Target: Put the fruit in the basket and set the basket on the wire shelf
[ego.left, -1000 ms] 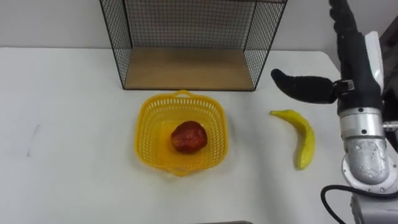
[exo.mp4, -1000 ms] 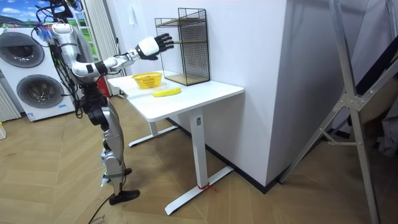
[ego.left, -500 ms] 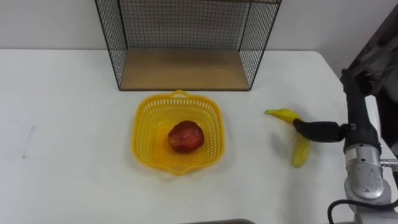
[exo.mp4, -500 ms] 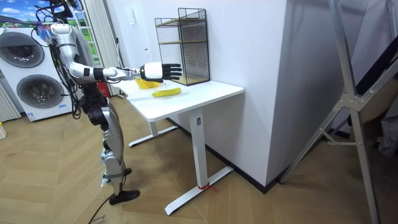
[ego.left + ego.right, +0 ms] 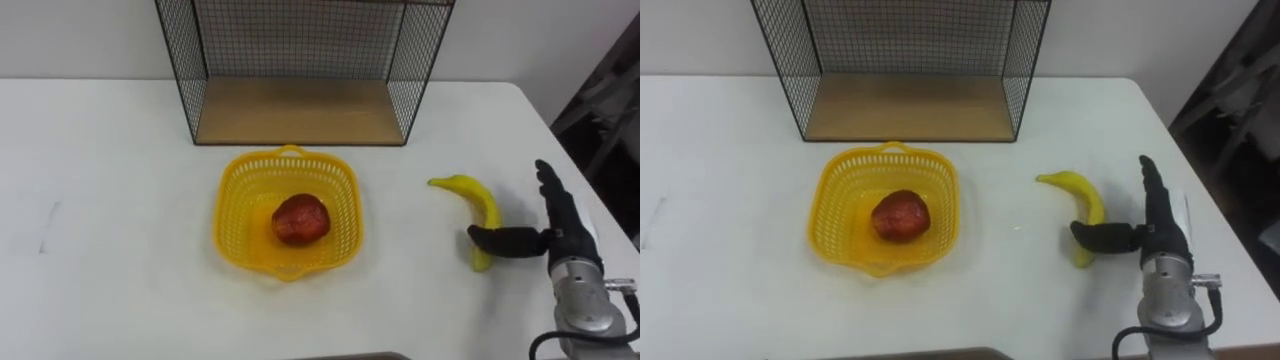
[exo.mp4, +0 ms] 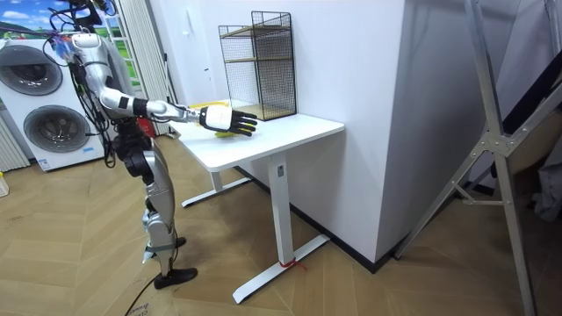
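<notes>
room: wood-plank floor (image 6: 351,281), white partition wall (image 6: 369,88), two washing machines (image 6: 39,114) at the room view's left, grey metal frame (image 6: 492,132) at its right.
surface: white table (image 5: 120,280) on white legs, its far edge against a pale wall.
writing: one faint grey mark (image 5: 45,228) on the tabletop near its left edge, too faint to read; no other lettering is legible at this distance.
wire shelf (image 5: 300,40): black mesh, open-fronted, standing at the back of the table; wooden board (image 5: 300,110) as its lowest level, bare.
basket (image 5: 230,210): yellow plastic, lattice walls, sitting on the table just in front of the shelf opening, apart from it.
red fruit (image 5: 301,221): round, dark red, lying in the middle of the basket.
banana (image 5: 488,208): yellow, curved, lying on the table to the right of the basket, well apart from it, outside it.
right hand (image 5: 560,225): low over the table at the banana's right side; fingers straight and pointing away from the robot, thumb spread sideways across the banana's near end; nothing clasped; whether the thumb presses on the fruit cannot be told.
robot: standing at the table's end on the room view's left, right arm stretched out over the tabletop.
</notes>
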Controlling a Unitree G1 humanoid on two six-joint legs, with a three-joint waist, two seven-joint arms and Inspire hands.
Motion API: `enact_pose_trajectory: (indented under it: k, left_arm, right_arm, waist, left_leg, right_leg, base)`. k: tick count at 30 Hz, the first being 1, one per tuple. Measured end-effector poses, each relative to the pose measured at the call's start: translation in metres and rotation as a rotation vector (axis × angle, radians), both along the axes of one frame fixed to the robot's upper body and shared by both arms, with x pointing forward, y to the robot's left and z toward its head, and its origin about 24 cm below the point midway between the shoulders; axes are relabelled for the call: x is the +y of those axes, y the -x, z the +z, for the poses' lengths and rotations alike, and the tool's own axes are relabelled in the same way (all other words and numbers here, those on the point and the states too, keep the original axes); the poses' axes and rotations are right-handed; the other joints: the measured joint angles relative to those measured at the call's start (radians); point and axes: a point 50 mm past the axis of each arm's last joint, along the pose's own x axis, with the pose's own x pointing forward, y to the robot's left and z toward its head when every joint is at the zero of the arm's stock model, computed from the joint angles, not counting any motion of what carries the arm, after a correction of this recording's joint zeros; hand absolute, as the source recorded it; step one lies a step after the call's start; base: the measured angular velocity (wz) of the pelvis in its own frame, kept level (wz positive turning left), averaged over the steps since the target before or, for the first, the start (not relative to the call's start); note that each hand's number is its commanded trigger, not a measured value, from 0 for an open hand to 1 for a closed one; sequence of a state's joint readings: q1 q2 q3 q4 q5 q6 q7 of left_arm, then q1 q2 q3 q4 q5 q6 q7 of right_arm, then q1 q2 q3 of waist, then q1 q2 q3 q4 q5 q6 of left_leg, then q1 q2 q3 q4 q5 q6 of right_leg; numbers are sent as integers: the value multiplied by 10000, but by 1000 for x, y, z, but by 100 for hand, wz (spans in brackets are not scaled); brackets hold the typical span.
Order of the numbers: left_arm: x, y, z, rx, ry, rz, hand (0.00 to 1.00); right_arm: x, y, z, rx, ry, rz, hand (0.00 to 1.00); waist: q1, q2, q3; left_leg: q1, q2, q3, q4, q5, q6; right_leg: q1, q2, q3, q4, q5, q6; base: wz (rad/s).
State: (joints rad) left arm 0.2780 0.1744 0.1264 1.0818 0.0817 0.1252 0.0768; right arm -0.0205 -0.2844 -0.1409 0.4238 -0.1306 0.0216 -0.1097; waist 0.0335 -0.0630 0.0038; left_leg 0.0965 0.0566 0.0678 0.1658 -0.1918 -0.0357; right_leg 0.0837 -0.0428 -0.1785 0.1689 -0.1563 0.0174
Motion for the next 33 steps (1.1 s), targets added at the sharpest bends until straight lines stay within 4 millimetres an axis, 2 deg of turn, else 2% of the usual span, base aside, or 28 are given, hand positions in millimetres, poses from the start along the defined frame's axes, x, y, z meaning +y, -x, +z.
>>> enact_pose_trajectory:
  k: [6, 20, 21, 22, 23, 24, 29, 33]
  left_arm:
    - [0, 0, 0, -52, 255, 108, 0]
    - [3, -1, 1, -144, 519, 245, 0]
    - [3, -1, 1, -141, 504, 247, 0]
    - [3, 0, 1, -137, 497, 251, 0]
    - [3, 0, 1, -131, 475, 254, 0]
    - [3, 0, 1, -129, 445, 257, 0]
    - [4, -2, 1, -143, 317, 261, 0]
    - [6, -5, 1, -135, 240, 143, 0]
  right_arm:
    - [-1, -2, -13, 802, -425, 292, 0]
    - [-3, -2, -17, 1453, 41, 997, 0]
    - [-3, -2, -17, 1479, 42, 1034, 5]
    - [-3, -2, -17, 1499, 56, 1061, 28]
    - [-4, -3, -18, 1538, 73, 1087, 95]
    - [-4, -4, -18, 1609, 115, 1161, 100]
    - [-5, -6, -18, 1860, 747, 1252, 100]
    - [-10, -7, -15, 2345, 2356, 1564, 100]
  waist:
    - [34, -119, -75]
    - [34, -178, -53]
    - [33, -183, -52]
    - [30, -185, -52]
    - [28, -191, -52]
    - [21, -198, -51]
    - [28, -227, -42]
    - [124, -275, -51]
  left_leg:
    - [14, -2, -15, 11, 0, 0]
    - [34, 0, -28, 41, -1, -1]
    - [34, -1, -29, 45, -1, 0]
    - [35, -1, -29, 49, -1, 0]
    - [37, 0, -28, 59, -1, -1]
    - [42, 0, -28, 63, -1, -1]
    - [183, -1, -81, 70, -13, -6]
    - [179, 2, -122, 82, -28, -5]
  right_leg:
    - [40, -1, -16, 0, 1, -2]
    - [30, 11, 59, 4, 2, -3]
    - [29, 12, 51, 2, 2, -3]
    - [29, 12, 34, 2, 2, -3]
    - [41, 11, 14, 5, 3, -4]
    - [46, 12, 10, 5, 4, -6]
    - [193, 12, -28, -11, 4, -7]
    - [197, 13, -70, -13, 0, -5]
  base:
    - [0]
    - [0]
    - [0]
    - [0]
    - [0]
    - [0]
    - [2]
    - [1]
